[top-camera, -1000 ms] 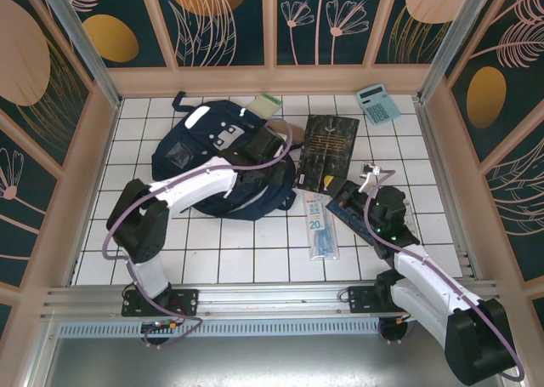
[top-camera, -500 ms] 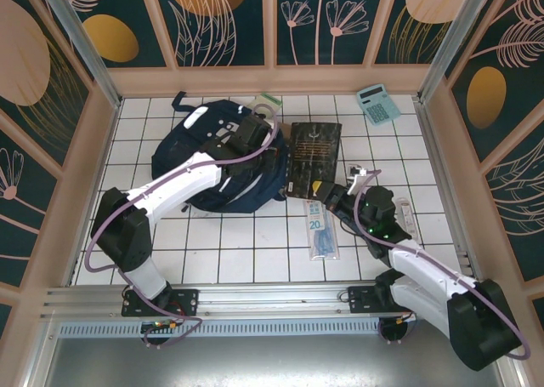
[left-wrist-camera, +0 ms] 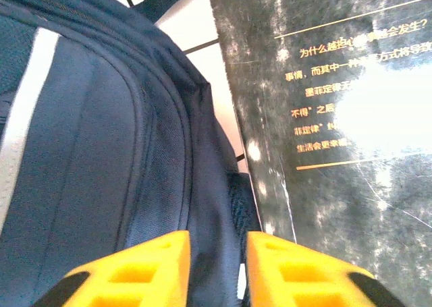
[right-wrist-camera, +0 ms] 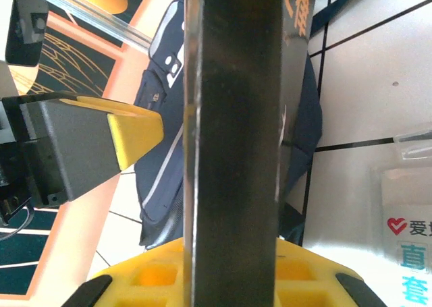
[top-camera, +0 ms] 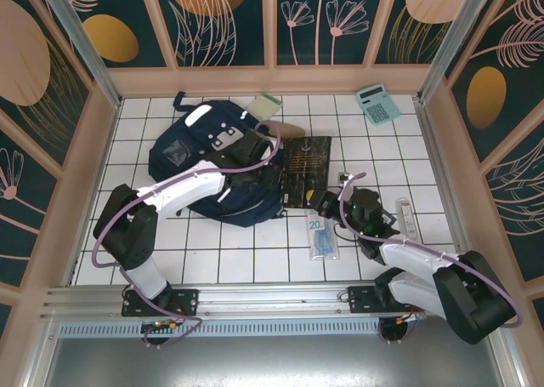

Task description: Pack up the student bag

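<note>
navy student bag (top-camera: 194, 145), white stripe, lies slumped; left gripper (left-wrist-camera: 217, 246) released, right gripper (top-camera: 327, 202) grasping black book (top-camera: 308, 159).

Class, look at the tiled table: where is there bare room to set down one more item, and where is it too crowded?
Free: the far tiles between notepad and calculator; the tiles between book, calculator and right wall; the near tiles between bag and front rail. Crowded: the middle, where bag, book and ruler pack bunch.

— From the left wrist we can't read the book (left-wrist-camera: 324, 152): glare blurs its print, and the edge crops it.
— From above, our right gripper (top-camera: 320, 202) hides its near corner and the top of the pack (top-camera: 322, 238).
</note>
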You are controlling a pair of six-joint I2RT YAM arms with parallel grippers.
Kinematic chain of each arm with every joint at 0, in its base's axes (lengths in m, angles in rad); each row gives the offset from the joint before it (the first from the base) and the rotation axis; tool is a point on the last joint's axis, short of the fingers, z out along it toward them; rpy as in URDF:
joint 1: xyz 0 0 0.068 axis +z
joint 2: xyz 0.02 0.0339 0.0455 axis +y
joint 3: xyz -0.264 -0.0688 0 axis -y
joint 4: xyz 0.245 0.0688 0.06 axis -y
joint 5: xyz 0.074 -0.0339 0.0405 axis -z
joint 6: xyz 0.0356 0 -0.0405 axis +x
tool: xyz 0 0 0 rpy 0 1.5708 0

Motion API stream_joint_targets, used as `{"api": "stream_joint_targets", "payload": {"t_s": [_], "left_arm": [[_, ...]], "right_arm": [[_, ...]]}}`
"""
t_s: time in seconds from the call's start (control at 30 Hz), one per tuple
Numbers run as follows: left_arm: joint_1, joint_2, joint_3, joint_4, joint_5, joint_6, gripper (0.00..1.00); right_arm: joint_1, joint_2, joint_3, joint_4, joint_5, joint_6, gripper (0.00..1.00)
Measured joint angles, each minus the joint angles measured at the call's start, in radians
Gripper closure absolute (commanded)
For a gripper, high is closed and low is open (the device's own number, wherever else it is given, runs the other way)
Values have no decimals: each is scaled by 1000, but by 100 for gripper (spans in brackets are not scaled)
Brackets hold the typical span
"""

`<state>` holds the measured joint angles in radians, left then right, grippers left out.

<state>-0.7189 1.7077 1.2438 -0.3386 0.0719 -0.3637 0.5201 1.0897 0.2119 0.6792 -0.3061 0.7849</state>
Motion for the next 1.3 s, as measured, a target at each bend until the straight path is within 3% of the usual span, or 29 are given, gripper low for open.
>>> {"api": "stream_joint_targets", "payload": {"t_s": [0.4, 0.5, 0.83, 1.13, 1.3], "left_arm": [[0, -87, -152, -4, 47, 43, 63], [-1, -114, -179, -6, 66, 54, 57], [-29, -123, -190, -12, 69, 83, 66], [-29, -99, -190, -23, 24, 91, 65], [-35, -78, -190, -37, 11, 99, 75]], "right_arm": [[0, 1, 0, 6, 11, 0, 100], [0, 4, 0, 7, 14, 0, 100], [0, 9, 0, 21, 15, 0, 100], [0, 9, 0, 21, 18, 0, 100], [0, 9, 0, 21, 18, 0, 100]]}}
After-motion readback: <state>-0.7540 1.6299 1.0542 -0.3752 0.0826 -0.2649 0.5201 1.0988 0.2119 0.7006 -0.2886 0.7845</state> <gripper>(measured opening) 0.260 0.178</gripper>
